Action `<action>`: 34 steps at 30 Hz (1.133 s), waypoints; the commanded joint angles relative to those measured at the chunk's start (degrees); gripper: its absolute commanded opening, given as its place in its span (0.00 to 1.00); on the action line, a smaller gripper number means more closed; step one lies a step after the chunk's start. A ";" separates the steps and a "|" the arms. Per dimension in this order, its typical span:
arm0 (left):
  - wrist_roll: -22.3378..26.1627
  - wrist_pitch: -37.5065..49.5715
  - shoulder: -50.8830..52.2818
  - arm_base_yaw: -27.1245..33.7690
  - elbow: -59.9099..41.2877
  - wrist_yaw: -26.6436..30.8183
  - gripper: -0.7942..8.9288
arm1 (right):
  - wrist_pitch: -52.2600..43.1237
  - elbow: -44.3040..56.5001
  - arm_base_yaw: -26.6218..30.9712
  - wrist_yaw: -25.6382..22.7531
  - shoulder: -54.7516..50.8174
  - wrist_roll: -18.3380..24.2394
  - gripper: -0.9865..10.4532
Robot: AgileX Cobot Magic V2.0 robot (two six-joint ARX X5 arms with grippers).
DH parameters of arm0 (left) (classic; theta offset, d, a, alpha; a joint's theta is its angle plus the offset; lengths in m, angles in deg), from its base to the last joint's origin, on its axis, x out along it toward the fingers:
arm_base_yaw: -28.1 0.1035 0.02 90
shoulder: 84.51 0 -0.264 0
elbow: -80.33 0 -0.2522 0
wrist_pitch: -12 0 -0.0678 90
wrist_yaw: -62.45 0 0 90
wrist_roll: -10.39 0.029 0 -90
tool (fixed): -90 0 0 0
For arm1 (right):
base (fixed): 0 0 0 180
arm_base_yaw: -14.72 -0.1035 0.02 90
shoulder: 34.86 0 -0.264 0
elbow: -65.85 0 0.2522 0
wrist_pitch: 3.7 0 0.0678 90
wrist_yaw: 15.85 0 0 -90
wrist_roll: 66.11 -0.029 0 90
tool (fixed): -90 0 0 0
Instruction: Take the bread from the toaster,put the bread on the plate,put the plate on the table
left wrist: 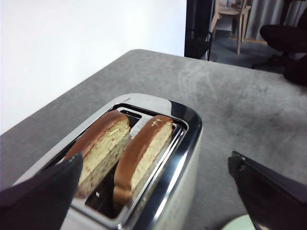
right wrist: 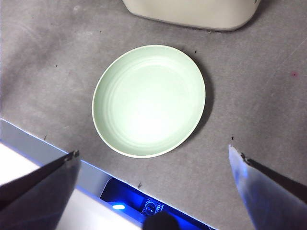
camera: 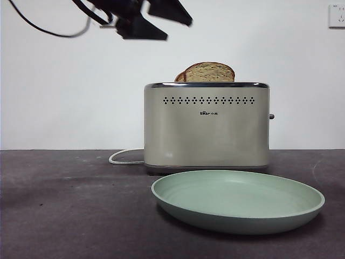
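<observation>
**Front view: bread in toaster, plate empty on table**

Front view, left to right: dark left gripper high at upper left, above and left of toaster, touching nothing. White cord trailing from toaster's left base. Two slices standing up out of the chrome top; the bread nearer, second slice showing just behind at its left edge. Mint-green plate flat on the table, just in front of toaster, slightly to the right, nothing on it.

Left wrist view: left gripper with jaws spread wide, above toaster; both slices in their slots, neither touched.

Right wrist view: right gripper with jaws spread wide, well above plate, holding nothing. Toaster base just beyond plate.
</observation>
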 commanded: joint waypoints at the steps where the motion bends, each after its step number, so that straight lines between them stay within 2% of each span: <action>1: 1.51 2.03 -3.41 -0.90 1.40 0.07 0.66 | -0.20 0.02 -0.13 0.04 -0.02 -0.13 0.61; 13: 1.70 9.46 -12.04 -3.06 1.70 3.02 0.65 | -0.20 0.02 -0.13 0.07 -0.02 -0.15 0.61; 18: 1.70 9.42 -12.87 -3.34 1.70 3.02 0.48 | -0.20 0.02 -0.13 0.07 -0.02 -0.15 0.61; 23: 1.68 9.88 -12.87 -3.80 1.68 4.50 0.22 | -0.20 0.02 -0.13 0.02 -0.02 -0.15 0.61; 27: 1.62 9.51 -12.87 -3.80 1.68 4.44 0.07 | -0.15 0.02 -0.13 0.04 -0.04 -0.15 0.61; 34: 1.44 10.27 -12.85 -3.78 1.70 4.46 0.07 | -0.15 0.02 -0.13 0.02 -0.04 -0.17 0.61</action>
